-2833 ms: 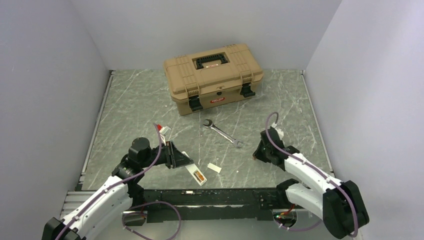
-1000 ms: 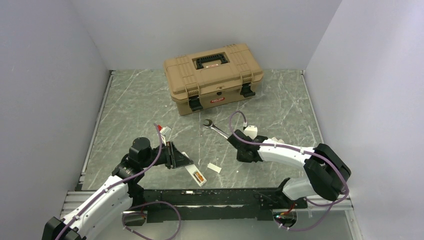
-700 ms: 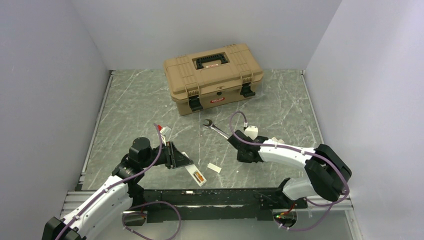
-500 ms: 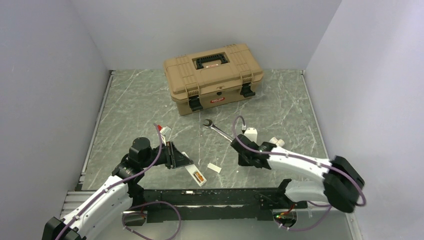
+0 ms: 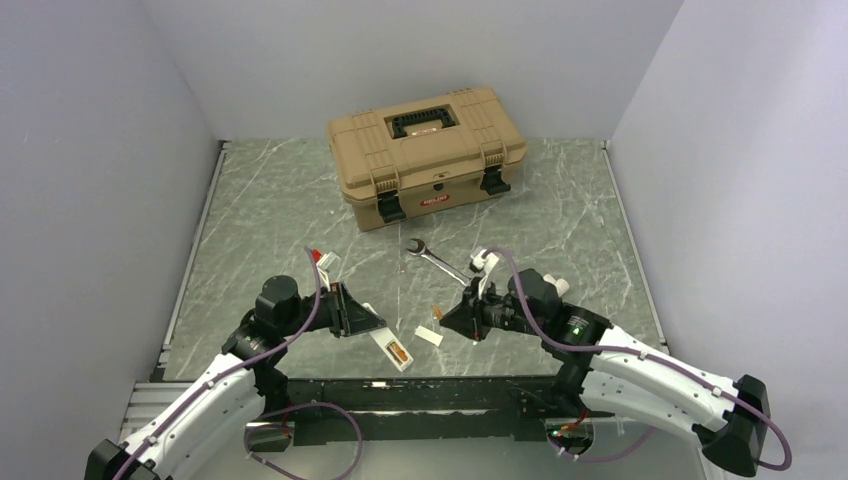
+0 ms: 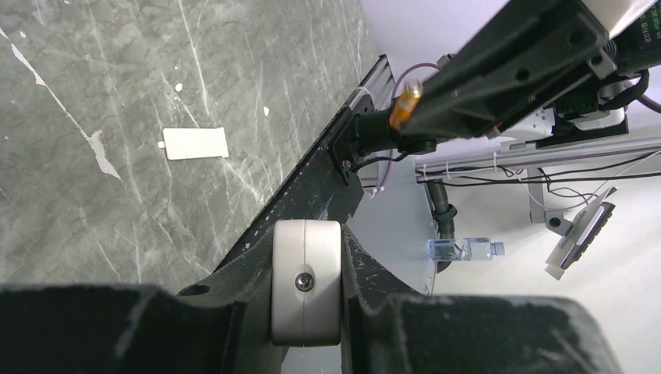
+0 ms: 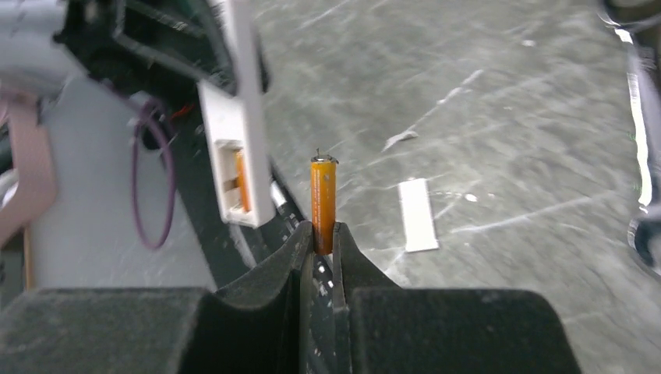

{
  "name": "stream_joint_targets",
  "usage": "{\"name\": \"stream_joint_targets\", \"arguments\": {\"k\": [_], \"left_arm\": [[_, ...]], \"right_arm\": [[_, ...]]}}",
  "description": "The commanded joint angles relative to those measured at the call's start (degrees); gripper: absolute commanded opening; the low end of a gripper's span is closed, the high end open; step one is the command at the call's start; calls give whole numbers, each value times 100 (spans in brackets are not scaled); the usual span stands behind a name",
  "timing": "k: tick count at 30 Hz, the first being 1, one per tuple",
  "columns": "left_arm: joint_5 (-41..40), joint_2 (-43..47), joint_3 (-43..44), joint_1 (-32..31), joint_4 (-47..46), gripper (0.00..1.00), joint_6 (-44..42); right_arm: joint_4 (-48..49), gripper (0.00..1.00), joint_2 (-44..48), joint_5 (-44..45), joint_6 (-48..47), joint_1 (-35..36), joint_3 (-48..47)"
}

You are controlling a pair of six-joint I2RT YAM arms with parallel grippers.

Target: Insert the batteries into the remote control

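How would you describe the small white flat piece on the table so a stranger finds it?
Start at the tan toolbox at the back and come forward past the steel wrench. The white piece lies just beyond: flat, plain and shorter than the remote control beside it.

white arms (image 5: 205, 400), black joints (image 5: 278, 298), purple cables (image 5: 322, 292)

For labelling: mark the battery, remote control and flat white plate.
battery (image 7: 323, 204): right wrist view, mid-body.
remote control (image 7: 226, 113): right wrist view, casing above recess.
flat white plate (image 7: 417, 214): right wrist view, its centre.

The battery (image 7: 323, 204) looks glossy, the remote control (image 7: 222, 117) matt plastic.
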State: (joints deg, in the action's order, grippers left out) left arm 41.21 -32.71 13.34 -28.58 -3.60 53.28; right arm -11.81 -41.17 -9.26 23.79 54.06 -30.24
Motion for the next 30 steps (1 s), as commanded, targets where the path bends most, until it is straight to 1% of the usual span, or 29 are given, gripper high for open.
{"name": "stream_joint_targets", "arguments": {"k": [1, 6, 9, 12, 14, 22, 25, 30], "left_arm": [[32, 51, 30, 28, -266, 0, 68], [70, -59, 36, 28, -310, 0, 45], [60, -86, 72, 35, -317, 0, 25], [67, -104, 95, 28, -324, 0, 17], [59, -113, 105, 27, -330, 0, 12], [93, -101, 87, 28, -398, 0, 2], [223, -19, -77, 28, -839, 0, 67], [647, 213, -646, 30, -2754, 0, 666]], "right_arm": [[652, 0, -98, -1652, -953, 70, 60], [731, 0, -195, -2063, -1443, 89, -40], [814, 0, -182, -2757, -1961, 136, -33], [634, 0, -164, -2881, -2475, 242, -99], [502, 0, -172, -3119, -2802, 303, -136], [444, 0, -282, -3891, -3214, 354, -192], [399, 0, -381, -3992, -3241, 378, -264], [213, 0, -385, -3816, -3243, 381, -381]]}}
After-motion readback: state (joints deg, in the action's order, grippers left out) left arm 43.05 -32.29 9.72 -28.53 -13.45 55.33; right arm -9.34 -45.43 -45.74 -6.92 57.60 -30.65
